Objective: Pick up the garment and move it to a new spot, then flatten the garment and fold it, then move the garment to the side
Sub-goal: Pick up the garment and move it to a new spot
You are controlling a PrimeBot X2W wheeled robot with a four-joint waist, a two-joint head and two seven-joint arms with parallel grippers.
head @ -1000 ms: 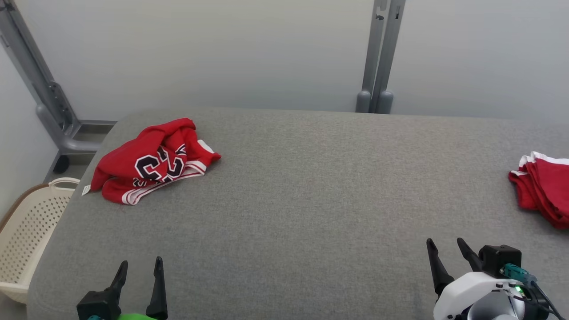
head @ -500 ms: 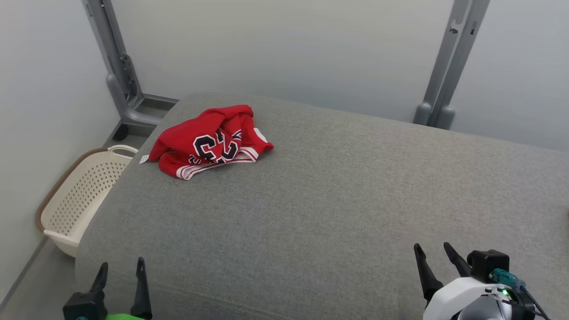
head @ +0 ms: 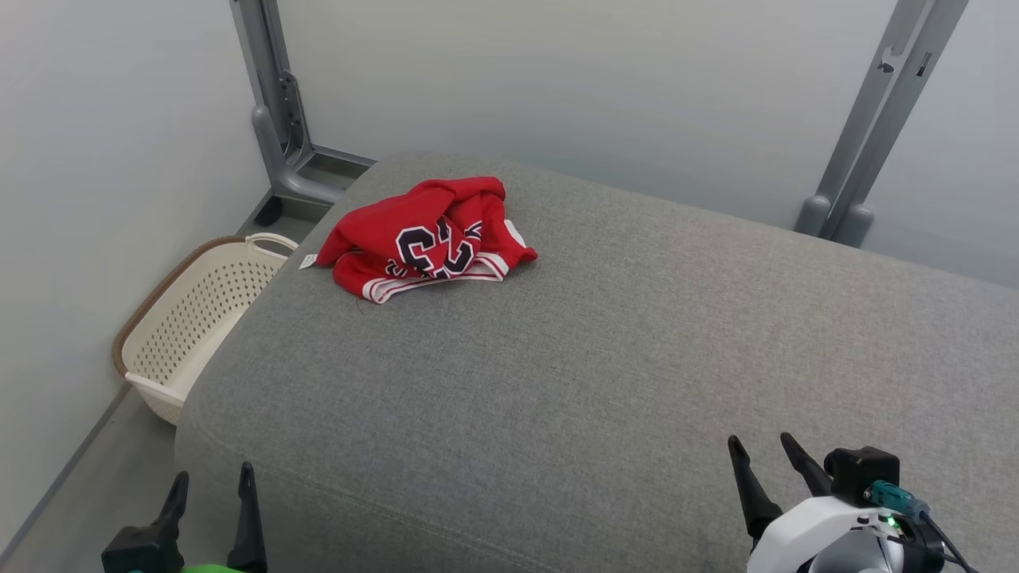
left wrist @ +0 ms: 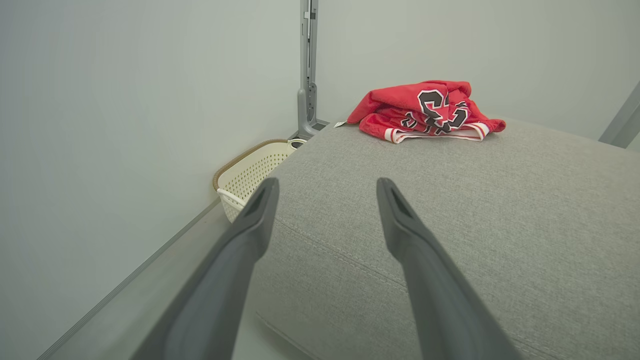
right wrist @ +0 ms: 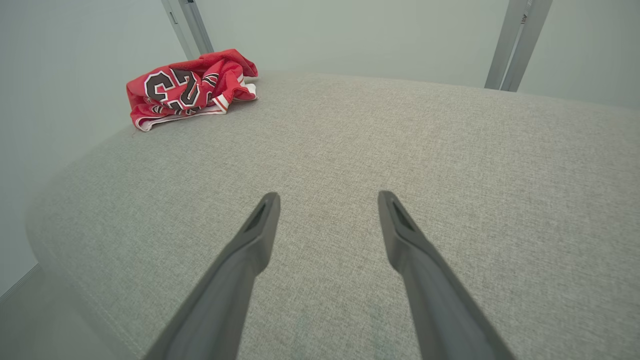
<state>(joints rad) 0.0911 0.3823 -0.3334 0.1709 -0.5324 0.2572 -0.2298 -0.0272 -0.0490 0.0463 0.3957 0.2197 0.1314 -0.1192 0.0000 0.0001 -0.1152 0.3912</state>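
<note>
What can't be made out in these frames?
Garment: crumpled, its own folds hide its shape and part of the lettering, all views.
White tag at its edge: too small to read, head view.
Basket: one side hidden by the padded surface, head view.
Left gripper: body cut off by bottom edge, head view.

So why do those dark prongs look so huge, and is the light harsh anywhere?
Left wrist view: the left gripper looms large and soft-edged near a wide lens, while the red jersey is sharp. Right wrist view: the grey cushion bows at its edge. Head view: even light, no glare.
</note>
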